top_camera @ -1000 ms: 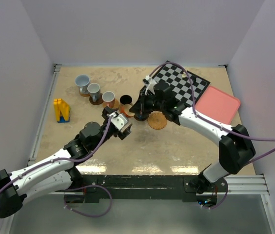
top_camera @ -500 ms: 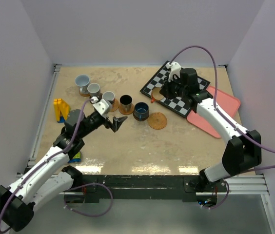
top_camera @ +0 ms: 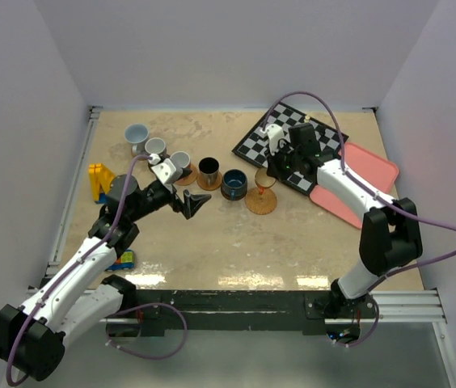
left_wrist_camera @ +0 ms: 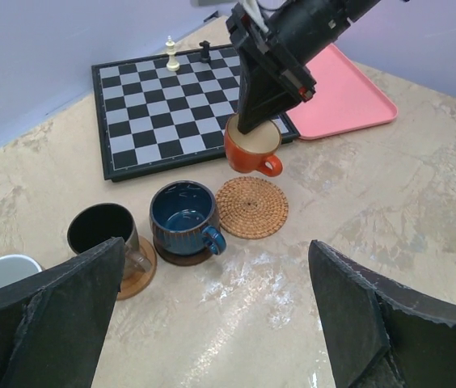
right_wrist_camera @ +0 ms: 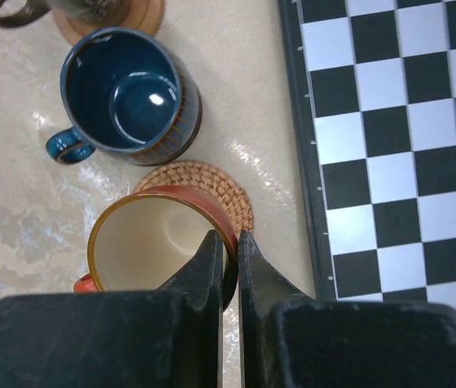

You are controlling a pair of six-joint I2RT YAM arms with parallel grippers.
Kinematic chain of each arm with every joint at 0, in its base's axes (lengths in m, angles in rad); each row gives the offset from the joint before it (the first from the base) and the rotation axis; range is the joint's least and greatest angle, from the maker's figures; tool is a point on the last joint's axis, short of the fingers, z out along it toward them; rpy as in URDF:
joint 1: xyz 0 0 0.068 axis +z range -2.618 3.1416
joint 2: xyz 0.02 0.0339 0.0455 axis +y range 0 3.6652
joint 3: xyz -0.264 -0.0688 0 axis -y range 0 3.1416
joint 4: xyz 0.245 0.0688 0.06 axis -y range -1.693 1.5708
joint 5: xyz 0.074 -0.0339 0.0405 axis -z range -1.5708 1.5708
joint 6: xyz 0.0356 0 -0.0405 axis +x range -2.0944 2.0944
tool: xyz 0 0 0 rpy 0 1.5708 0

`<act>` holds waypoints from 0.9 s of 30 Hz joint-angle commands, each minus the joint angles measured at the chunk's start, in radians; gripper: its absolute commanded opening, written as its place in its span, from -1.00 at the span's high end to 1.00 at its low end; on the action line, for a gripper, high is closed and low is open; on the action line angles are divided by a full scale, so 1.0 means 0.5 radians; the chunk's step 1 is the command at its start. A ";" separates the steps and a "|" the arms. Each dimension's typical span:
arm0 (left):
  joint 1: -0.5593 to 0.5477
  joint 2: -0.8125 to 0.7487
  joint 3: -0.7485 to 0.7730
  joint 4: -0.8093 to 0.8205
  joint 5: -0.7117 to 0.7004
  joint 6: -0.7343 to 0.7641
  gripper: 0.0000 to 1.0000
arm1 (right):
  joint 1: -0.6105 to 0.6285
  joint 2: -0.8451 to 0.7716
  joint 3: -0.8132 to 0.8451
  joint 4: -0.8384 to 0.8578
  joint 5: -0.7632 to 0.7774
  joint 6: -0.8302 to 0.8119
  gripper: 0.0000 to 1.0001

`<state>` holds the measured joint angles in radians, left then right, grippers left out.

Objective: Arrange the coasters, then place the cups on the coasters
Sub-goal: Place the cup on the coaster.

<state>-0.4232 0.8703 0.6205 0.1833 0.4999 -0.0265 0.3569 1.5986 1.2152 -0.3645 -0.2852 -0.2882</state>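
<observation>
The orange cup (left_wrist_camera: pixel 252 145) — glossy, cream inside, small handle — hangs over the bare woven coaster (left_wrist_camera: pixel 252 208). The right gripper (right_wrist_camera: pixel 229 242) pinches its rim, one finger inside and one outside. The top view counts six cups, the other five in a row ending at the dark blue cup (top_camera: pixel 234 183). The left gripper (top_camera: pixel 192 202) is spread wide near that row, holding nothing. The left wrist view shows two chess pieces (left_wrist_camera: pixel 171 55) on the chessboard (left_wrist_camera: pixel 163 105).

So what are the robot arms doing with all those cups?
The right arm's fingers pinch the rim of the orange cup, holding it right by the woven coaster, not yet set down on it. The dark blue cup and the black cup next to it already stand on theirs. The left arm's fingers are wide open and hold nothing.
</observation>
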 commanded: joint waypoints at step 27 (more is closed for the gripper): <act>0.015 0.014 0.081 0.023 0.138 0.007 -1.00 | 0.004 0.325 -0.004 -0.038 -0.230 -0.286 1.00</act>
<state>-0.4210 0.8726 0.6209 0.1688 0.5426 -0.0257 0.3576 1.7473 1.1885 -0.4088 -0.3588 -0.4080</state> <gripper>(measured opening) 0.997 0.048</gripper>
